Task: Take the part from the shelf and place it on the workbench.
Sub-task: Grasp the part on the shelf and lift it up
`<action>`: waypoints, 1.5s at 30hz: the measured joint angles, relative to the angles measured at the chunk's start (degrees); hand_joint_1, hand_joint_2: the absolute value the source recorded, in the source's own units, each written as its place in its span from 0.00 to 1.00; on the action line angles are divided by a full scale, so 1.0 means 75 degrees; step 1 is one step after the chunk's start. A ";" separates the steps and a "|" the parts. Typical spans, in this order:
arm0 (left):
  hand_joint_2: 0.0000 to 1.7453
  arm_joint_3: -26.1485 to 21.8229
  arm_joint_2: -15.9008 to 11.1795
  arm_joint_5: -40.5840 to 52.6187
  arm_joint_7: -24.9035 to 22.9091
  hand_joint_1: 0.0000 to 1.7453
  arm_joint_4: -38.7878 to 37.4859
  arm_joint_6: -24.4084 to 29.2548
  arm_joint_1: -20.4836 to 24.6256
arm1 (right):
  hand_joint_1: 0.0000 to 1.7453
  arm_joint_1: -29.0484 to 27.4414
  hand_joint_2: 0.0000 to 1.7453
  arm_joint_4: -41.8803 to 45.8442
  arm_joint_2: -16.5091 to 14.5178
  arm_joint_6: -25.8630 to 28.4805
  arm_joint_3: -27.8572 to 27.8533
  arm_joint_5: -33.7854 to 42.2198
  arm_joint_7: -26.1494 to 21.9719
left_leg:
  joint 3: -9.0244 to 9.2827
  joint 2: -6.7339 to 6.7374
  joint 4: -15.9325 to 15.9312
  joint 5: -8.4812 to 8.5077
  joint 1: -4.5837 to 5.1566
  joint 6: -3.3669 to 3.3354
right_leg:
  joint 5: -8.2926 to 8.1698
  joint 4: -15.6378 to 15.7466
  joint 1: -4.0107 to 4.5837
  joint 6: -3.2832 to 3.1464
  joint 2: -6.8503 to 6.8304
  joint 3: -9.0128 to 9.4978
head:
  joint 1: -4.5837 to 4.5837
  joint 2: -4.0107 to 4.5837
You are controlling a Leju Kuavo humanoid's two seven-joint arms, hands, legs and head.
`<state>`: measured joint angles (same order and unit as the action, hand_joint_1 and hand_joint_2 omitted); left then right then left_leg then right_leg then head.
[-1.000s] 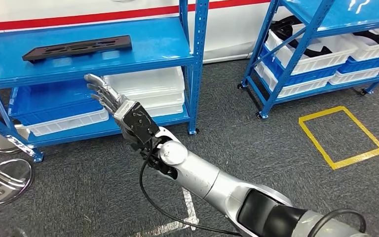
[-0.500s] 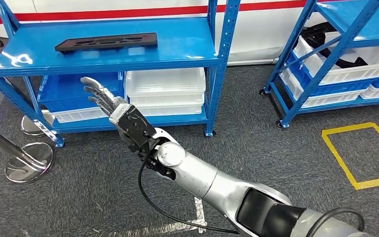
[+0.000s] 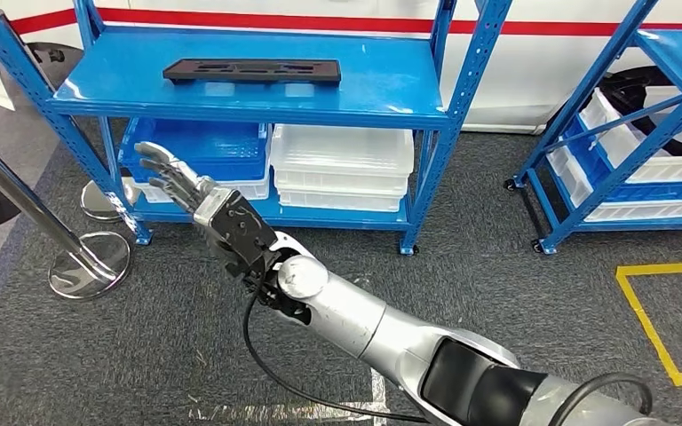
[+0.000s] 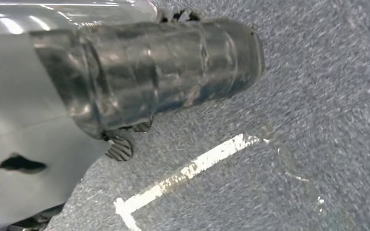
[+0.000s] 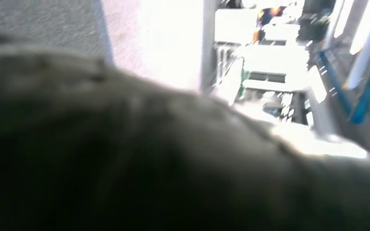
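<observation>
One black part, long, flat and slotted, lies on the top blue shelf of the rack in front of me, lengthwise along the board and towards its back. It lies flat with bare board all round it, which I judge leaves room for fingers to come in over the front edge.

My right robot hand is raised ahead of me with the arm stretched out, fingers spread and holding nothing. It is below the shelf board and a little towards the rack's left post, in front of the blue bin on the lower level. So the part is above the hand and well apart from it, with the shelf edge between them. I judge the hand is held open like this to be ready for the reach, and it must rise above the board before it can close on anything.

Beside the blue bin, under the same shelf, sits a stack of clear bins. A chrome stanchion stands on the grey carpet near the rack's left foot.

My left robot hand hangs over the carpet beside a white floor line; I cannot tell how its fingers lie.
</observation>
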<state>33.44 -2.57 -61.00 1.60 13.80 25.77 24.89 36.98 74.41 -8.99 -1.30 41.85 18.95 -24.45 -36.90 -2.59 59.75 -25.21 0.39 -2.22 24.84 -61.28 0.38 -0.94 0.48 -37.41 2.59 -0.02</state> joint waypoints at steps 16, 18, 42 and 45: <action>0.00 0.0000 -0.0149 -0.0065 -0.0031 0.00 -0.0002 -0.0017 -0.0181 | 0.00 0.0093 0.00 -0.0445 -0.0239 -0.0166 0.0063 0.0166 -0.0036 | -0.0218 0.0334 0.0176 0.0095 -0.0240 0.0520 | 0.0548 0.0190 -0.0193 0.0208 -0.0103 0.0668 | -0.0077 0.0000; 0.00 0.0000 -0.0154 -0.0063 -0.0066 0.00 -0.0005 -0.0001 -0.0191 | 0.00 0.0095 0.00 -0.0467 -0.0237 -0.0171 0.0065 0.0183 -0.0021 | -0.0206 0.0304 0.0144 0.0014 -0.0227 0.0372 | 0.0567 0.0187 -0.0173 0.0273 -0.0111 0.0647 | -0.0076 0.0000; 0.00 0.0000 -0.0014 0.0061 -0.0227 0.00 -0.0063 0.0275 0.0057 | 0.00 0.0002 0.00 -0.0744 -0.0015 0.0049 0.0062 0.0246 0.0146 | -0.0514 0.0291 0.1839 -0.1086 -0.0198 0.0466 | -0.0003 0.0529 -0.0131 -0.0090 -0.0006 0.0440 | -0.0057 0.0000; 0.00 0.0000 -0.0001 0.0089 -0.0283 0.00 -0.0068 0.0317 0.0107 | 0.00 0.0018 0.00 -0.0721 0.0035 0.0117 0.0062 0.0202 0.0173 | -0.0337 0.0315 0.0968 -0.0202 -0.0255 0.0517 | 0.0171 0.0400 -0.0166 -0.0013 0.0011 0.0540 | -0.0055 0.0000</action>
<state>33.44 -2.58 -60.33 -0.52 13.29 28.15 25.70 37.12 69.01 -8.73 -0.42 42.32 20.46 -23.15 -39.43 -0.22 67.00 -26.73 -1.53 1.66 26.12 -58.28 -0.87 -1.04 0.57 -33.36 2.18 -0.02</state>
